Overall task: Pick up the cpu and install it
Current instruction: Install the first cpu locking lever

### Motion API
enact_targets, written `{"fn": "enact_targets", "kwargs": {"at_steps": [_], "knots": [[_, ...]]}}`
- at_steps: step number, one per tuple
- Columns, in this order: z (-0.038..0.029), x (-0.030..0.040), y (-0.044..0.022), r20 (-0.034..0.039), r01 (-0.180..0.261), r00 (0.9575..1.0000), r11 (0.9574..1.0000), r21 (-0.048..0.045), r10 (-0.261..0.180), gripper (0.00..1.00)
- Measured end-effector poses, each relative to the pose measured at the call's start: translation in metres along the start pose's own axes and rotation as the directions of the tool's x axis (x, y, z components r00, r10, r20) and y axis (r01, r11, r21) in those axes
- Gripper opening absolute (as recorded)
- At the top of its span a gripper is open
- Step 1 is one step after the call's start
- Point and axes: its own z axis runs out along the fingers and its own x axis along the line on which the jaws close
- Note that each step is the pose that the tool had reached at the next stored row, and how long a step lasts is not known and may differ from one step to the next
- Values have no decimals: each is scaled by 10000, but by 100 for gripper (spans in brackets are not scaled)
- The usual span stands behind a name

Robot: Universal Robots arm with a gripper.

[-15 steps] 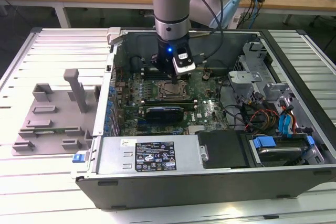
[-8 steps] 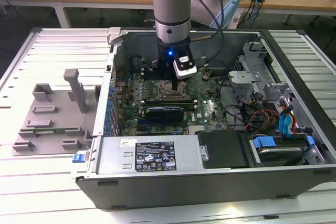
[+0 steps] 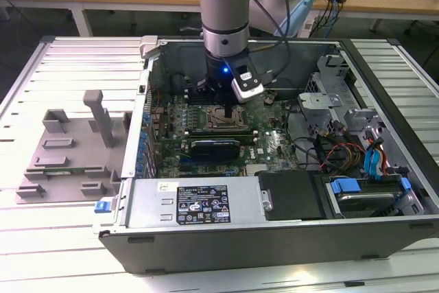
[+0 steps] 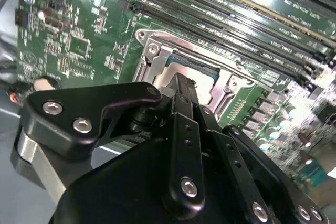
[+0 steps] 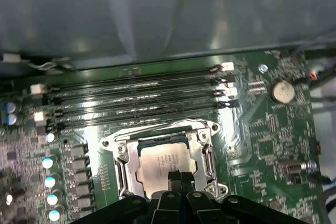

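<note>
Reaches straight down into the open computer case on the slatted table, gripper poised over the motherboard. Fingers pressed together into a closed tip, touching or just above the cpu; contact hard to judge. Sits cpu-in-socket, silvery top up, framed by the metal bracket, beside the memory slots. In the second wrist view, same closed fingers over the chip. Outside the case, at nine o'clock in the exterior view, rests a grey tray with upright posts.
</note>
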Motion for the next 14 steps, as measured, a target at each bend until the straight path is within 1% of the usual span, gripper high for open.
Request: {"fn": "enact_targets", "kwargs": {"at_steps": [1, 3, 4, 5, 6, 8, 11, 13, 14], "knots": [[2, 0, 0, -11, 185, 9998, 9998, -8, -185, 11], [7, 1, 0, -57, 650, 9979, 9979, -13, -650, 11], [10, 1, 0, -102, 903, 9959, 9959, 15, -903, 11], [11, 1, 0, -159, 1127, 9935, 9935, 136, -1125, 11], [11, 1, -1, -166, 1221, 9924, 9924, 159, -1219, 11], [1, 0, 0, -168, 1253, 9920, 9920, 156, -1251, 11], [-86, -9, 3, -166, 1269, 9918, 9918, 152, -1266, 11], [-162, -17, 5, -167, 1273, 9917, 9917, 152, -1271, 11], [-237, -25, 7, -167, 1277, 9917, 9917, 153, -1275, 11]]}}
